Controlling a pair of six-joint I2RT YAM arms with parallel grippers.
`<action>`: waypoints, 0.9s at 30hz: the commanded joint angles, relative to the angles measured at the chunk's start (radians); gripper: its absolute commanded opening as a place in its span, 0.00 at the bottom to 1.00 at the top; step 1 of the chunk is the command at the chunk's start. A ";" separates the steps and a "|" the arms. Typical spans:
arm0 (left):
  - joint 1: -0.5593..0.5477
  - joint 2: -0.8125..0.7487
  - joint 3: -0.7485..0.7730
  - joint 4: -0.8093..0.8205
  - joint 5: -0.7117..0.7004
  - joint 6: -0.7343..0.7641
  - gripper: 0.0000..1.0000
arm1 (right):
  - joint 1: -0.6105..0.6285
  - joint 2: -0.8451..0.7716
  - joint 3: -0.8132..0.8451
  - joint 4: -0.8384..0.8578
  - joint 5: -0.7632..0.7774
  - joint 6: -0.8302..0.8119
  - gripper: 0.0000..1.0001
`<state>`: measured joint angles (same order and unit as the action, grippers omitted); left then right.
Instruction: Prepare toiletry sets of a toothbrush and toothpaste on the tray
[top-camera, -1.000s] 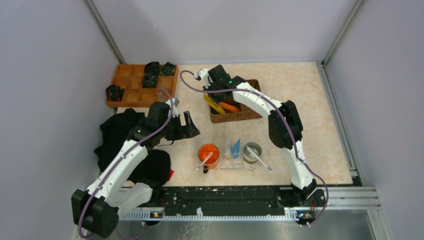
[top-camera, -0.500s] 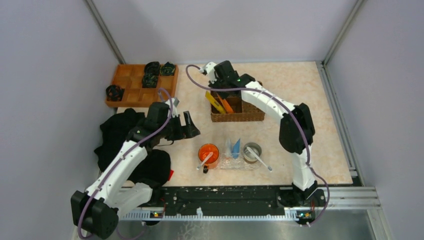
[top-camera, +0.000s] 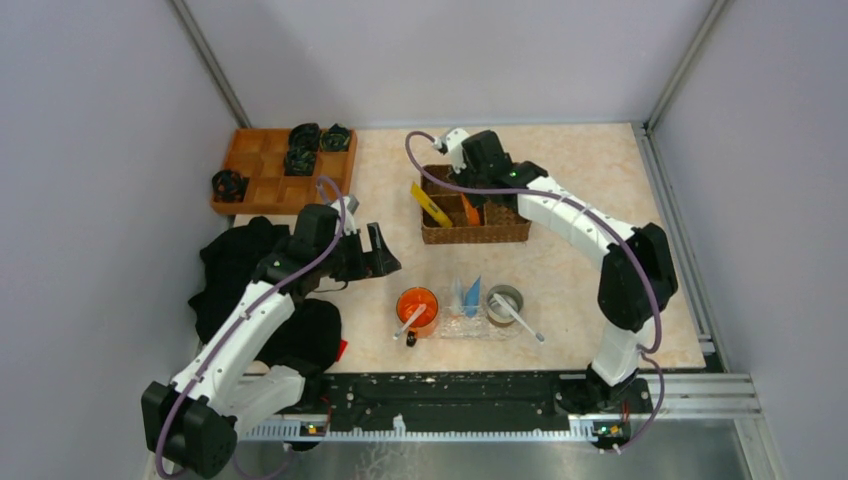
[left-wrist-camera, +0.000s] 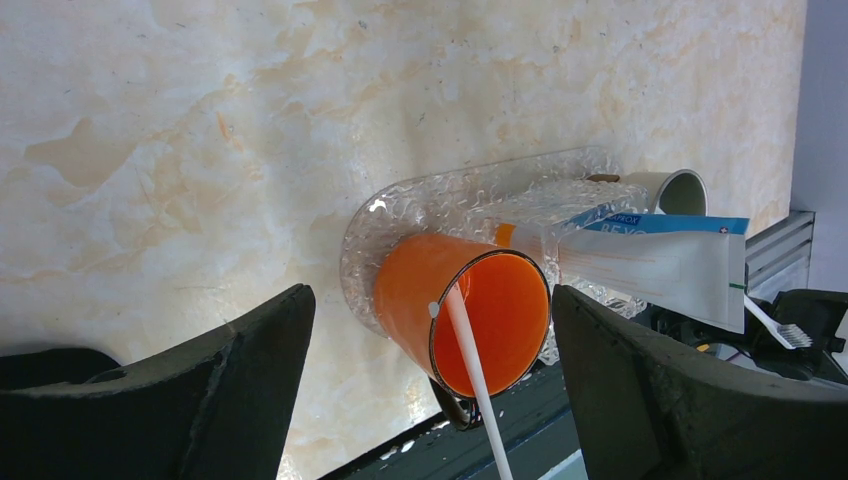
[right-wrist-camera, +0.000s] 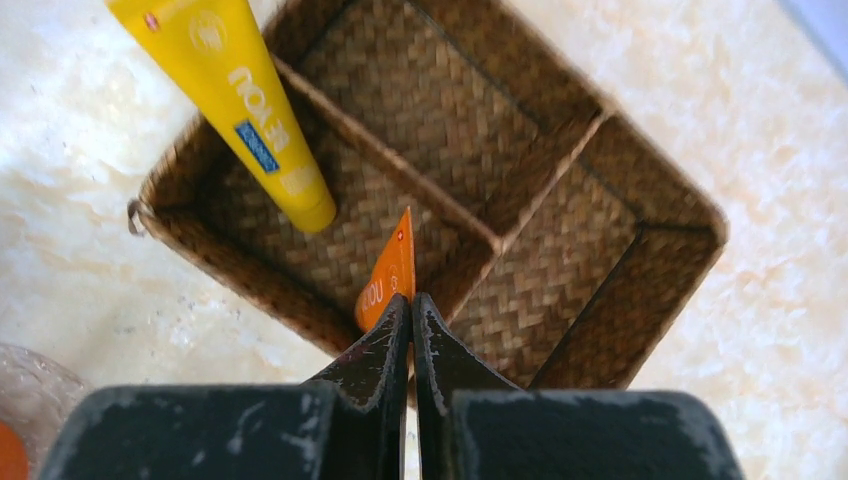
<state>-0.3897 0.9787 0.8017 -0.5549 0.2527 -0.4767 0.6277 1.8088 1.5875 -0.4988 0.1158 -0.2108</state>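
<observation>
Grip looked like the weak spot: we had the right gripper (right-wrist-camera: 410, 310) pinched tight on just the thin edge of the orange tube (right-wrist-camera: 388, 275) above the wicker basket (right-wrist-camera: 250, 285), well apart from the tray (left-wrist-camera: 420, 205). We figured a quick swing could twist it loose; the left gripper (left-wrist-camera: 430, 295) hung spread wide, empty.

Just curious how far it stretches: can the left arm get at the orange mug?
Probably yes. The left gripper is open, close to the mug, with only bare table between; a toothbrush leans out of the mug.
</observation>
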 joint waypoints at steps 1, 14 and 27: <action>0.009 -0.001 0.007 0.019 0.016 0.015 0.94 | -0.015 -0.110 -0.088 0.119 -0.002 0.043 0.00; 0.009 -0.014 -0.019 0.030 0.034 0.001 0.92 | -0.015 -0.358 -0.129 0.217 -0.125 0.127 0.00; 0.010 -0.011 -0.039 0.052 0.069 -0.005 0.91 | 0.131 -0.563 -0.032 -0.045 -0.143 0.133 0.00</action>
<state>-0.3862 0.9775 0.7826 -0.5339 0.2932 -0.4782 0.6750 1.3258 1.4708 -0.4564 -0.0662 -0.0742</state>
